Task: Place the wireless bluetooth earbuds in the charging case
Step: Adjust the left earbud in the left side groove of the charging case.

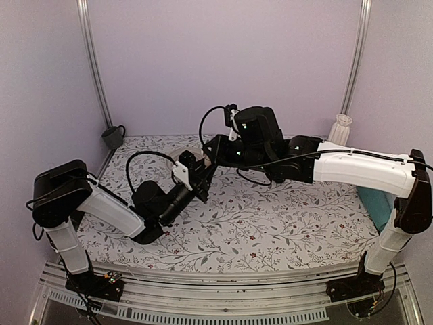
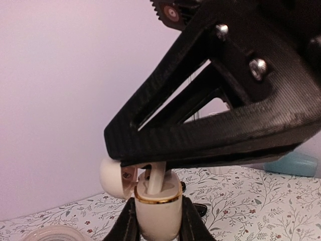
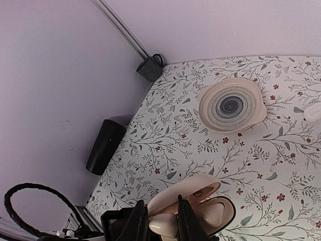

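Observation:
The charging case [image 2: 158, 216] is white with a gold rim and stands upright between the fingers of my left gripper [image 2: 158, 228], which is shut on it. Its lid [image 2: 113, 178] hangs open to the left. One of the wireless bluetooth earbuds [image 2: 156, 176] has its stem reaching down into the case's top. My right gripper [image 3: 163, 223] is shut on that earbud [image 3: 163, 224], just over the open case [image 3: 218, 213] and its lid [image 3: 183, 193]. In the top view both grippers meet mid-table, the left gripper [image 1: 201, 184] below the right gripper [image 1: 211, 162]; the case is hidden there.
A spiral-patterned plate [image 3: 231, 105], a black cylinder [image 3: 104, 146] and a dark cup [image 3: 149, 68] sit on the floral cloth. A small white piece [image 3: 313, 113] lies at the right edge. Small black pieces [image 2: 198, 208] lie behind the case. A teal object [image 1: 375, 206] is at right.

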You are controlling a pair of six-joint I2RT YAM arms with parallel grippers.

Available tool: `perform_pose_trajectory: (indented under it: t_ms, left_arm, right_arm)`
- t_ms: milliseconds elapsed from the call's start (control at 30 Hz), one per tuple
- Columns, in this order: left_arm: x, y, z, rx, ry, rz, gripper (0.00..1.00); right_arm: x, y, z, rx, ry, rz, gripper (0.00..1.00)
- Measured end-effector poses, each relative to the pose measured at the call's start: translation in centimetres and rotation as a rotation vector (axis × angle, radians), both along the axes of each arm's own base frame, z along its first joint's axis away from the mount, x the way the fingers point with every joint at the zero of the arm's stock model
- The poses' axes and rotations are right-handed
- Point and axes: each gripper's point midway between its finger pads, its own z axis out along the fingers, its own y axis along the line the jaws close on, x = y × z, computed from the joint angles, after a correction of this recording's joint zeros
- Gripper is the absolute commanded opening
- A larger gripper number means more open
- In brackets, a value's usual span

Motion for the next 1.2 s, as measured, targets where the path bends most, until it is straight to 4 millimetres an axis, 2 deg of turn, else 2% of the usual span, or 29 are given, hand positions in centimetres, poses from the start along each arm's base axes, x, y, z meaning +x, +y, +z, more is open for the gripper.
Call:
perform_pose_trajectory:
  t_ms: [400,433,700,1200]
  left_arm:
    - [-0.03,0.01,0.09,-0.003,-0.001,-0.001,0.0]
    - [-0.03,0.02,0.1,-0.004,0.0,-0.001,0.0]
    - [-0.04,0.02,0.12,-0.008,0.003,-0.003,0.0]
    - [-0.06,0.07,0.26,-0.011,0.002,-0.002,0.0]
  right_arm:
    - [-0.1,0.08,0.08,-0.007,-0.01,0.007,0.18]
    - [-0.1,0.08,0.1,-0.008,-0.011,0.008,0.22]
    - [-0.36,0.27,0.17,-0.009,-0.014,0.019,0.28]
    - [-0.44,0.36,0.29,-0.008,-0.015,0.027,0.32]
